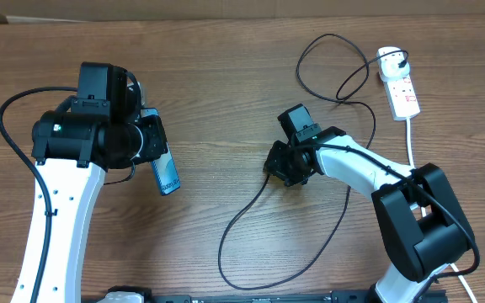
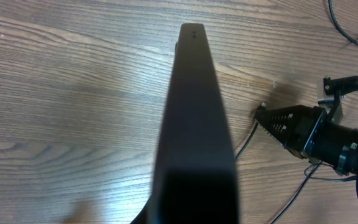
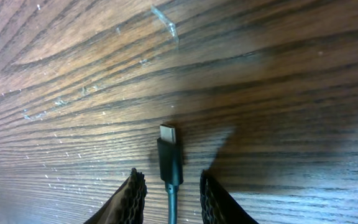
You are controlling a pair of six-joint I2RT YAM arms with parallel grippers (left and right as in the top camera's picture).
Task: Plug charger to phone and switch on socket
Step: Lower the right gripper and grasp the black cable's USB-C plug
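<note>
Left gripper (image 1: 157,156) is clamped on the phone (image 1: 167,175), which is tipped up on its edge, with the blue screen visible from above. Right gripper (image 3: 171,177) is low over the wooden table (image 1: 226,101). Its jaws are parted either side of the charger connector (image 3: 168,149), with a small gap on each side, so no pinch. The socket (image 1: 402,91) sits far right, with the white adapter (image 1: 389,58) at its top end.

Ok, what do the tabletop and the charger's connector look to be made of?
Tabletop: wood or wood-look laminate, going by the brown grain; slightly glossy, with fine scratches. Charger connector: matte black housing, likely plastic, with a pale metal-looking tip.
</note>
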